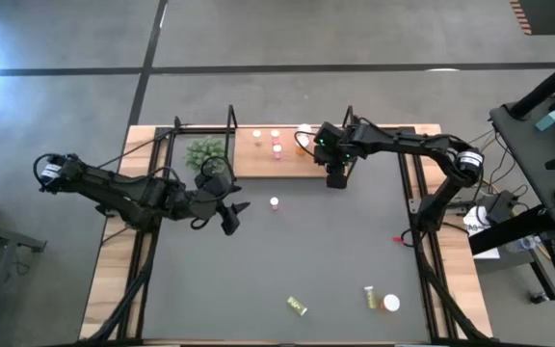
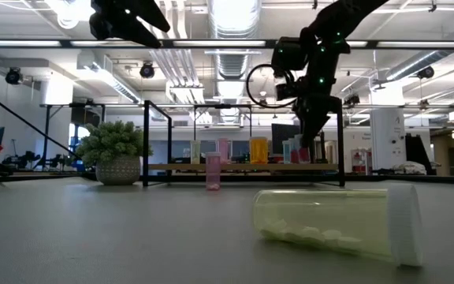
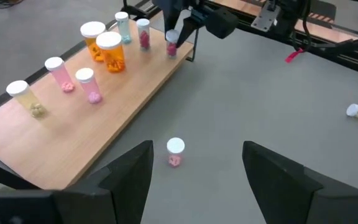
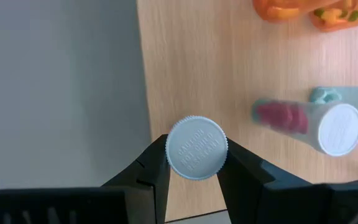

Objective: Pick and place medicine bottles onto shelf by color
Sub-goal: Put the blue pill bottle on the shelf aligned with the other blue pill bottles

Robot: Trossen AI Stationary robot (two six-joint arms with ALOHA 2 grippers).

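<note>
My right hand is clamped on the white cap of a small red-filled medicine bottle, poised over the near edge of the flat light-brown wooden shelf just below it. My left hand hovers with its fingers spread wide and empty above a small pink bottle standing on the dark grey desk mat directly ahead of it. Several bottles already stand on the shelf, orange, pink and pale ones among them. By my judgement, more than half is done. A few remain: this pink one, and yellow-green bottles lying far behind my hands. A spiky green potted plant sits beside my left hand.
</note>
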